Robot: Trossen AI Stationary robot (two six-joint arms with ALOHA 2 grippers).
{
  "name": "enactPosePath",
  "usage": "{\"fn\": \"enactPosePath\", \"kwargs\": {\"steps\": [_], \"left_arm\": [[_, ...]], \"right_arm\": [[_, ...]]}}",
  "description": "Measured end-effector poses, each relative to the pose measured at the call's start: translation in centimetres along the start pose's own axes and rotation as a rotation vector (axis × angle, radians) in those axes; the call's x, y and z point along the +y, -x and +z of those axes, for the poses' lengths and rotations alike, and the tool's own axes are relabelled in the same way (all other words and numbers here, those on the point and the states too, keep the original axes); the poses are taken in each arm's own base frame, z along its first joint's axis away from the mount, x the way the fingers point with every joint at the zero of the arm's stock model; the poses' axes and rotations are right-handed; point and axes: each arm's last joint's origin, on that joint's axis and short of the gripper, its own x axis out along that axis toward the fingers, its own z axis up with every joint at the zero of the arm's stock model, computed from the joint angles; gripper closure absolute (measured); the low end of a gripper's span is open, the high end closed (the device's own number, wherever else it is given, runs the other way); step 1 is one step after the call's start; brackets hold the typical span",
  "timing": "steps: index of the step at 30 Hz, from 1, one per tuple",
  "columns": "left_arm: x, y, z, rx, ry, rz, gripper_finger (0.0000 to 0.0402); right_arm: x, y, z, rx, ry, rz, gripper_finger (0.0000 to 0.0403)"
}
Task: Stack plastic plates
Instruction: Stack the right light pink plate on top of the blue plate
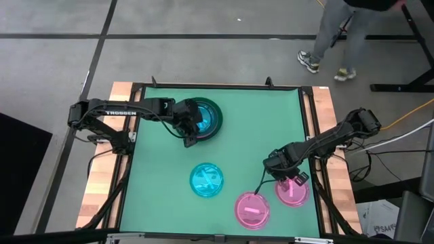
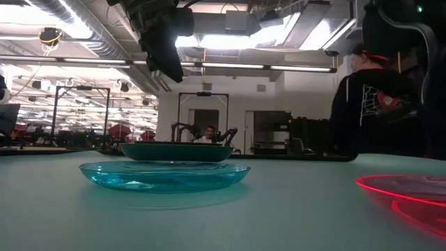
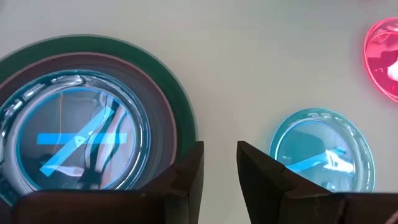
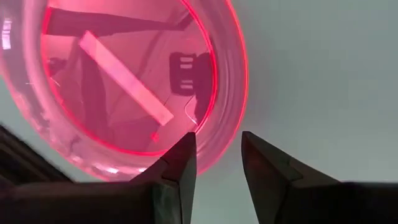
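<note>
Two stacks' worth of plates sit on the green table (image 1: pixel 163 203): at the left a dark green plate (image 1: pixel 211 116) carrying a pinkish-grey one and a cyan plate (image 3: pixel 74 140) on top, then one loose cyan plate (image 1: pixel 206 180) in the middle, then two translucent pink plates (image 1: pixel 252 209) (image 1: pixel 292 191) side by side at the right. The left gripper (image 3: pixel 219 163) hovers over the green plate's rim, fingers slightly parted and holding nothing. The right gripper (image 4: pixel 217 154) hangs empty, jaws apart, above a pink plate's edge. Only the low view shows a person in a dark hoodie (image 2: pixel 373 104) beyond the table; overhead, just legs (image 1: pixel 325 41) on grey floor.
</note>
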Motion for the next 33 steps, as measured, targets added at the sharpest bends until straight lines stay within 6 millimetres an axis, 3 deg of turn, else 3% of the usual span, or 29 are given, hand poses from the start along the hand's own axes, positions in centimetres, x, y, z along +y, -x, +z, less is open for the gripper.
{"fn": "enactPosePath", "kwargs": {"steps": [7,33], "left_arm": [[0.00,-0.01,0.01,0.000,0.002,0.000,0.0312],[-0.02,-0.01,0.06,-0.006,0.001,-0.002,0.0312]], "right_arm": [[-0.11,-0.94,-0.35,-0.010,-0.010,-0.004,0.0286],[-0.31,-0.96,0.07,-0.052,-0.072,-0.034,0.0286]]}}
